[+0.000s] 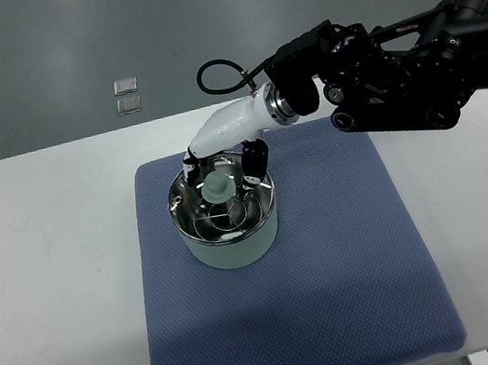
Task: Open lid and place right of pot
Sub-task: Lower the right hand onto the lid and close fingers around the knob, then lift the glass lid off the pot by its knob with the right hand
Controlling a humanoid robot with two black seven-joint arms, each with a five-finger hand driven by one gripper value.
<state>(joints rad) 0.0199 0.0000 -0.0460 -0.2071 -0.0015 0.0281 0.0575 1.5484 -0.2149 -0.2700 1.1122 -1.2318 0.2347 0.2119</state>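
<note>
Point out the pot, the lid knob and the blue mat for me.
pot (234, 252), top view, on its pale outer wall at the front.
lid knob (218, 188), top view, on the top of the green knob.
blue mat (338, 289), top view, on a bare stretch right of the pot.

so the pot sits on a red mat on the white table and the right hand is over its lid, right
Not quite: the mat is blue, not red, as the top view shows. The rest holds: the pot sits on that mat on the white table, and the right hand is over the lid, its fingers around the knob.
</note>
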